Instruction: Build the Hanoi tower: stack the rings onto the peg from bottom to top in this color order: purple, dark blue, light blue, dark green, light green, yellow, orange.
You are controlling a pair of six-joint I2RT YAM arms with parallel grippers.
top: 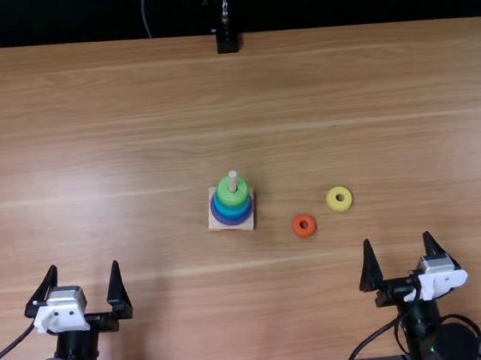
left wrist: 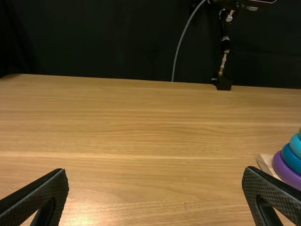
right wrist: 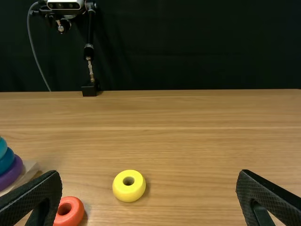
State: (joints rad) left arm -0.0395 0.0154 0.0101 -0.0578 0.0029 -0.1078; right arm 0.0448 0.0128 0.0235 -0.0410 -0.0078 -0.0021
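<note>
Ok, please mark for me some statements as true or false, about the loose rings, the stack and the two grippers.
1. The orange ring and the yellow ring lie on the table, off the peg. True.
2. The purple ring is the top one of the stack. False: it is the lowest one, and a green ring is on top.
3. The orange ring is nearer to the stack than the yellow ring. True.
4. The two loose rings touch each other. False: bare table is between them.
5. The left gripper and the right gripper are both open and empty. True.
</note>
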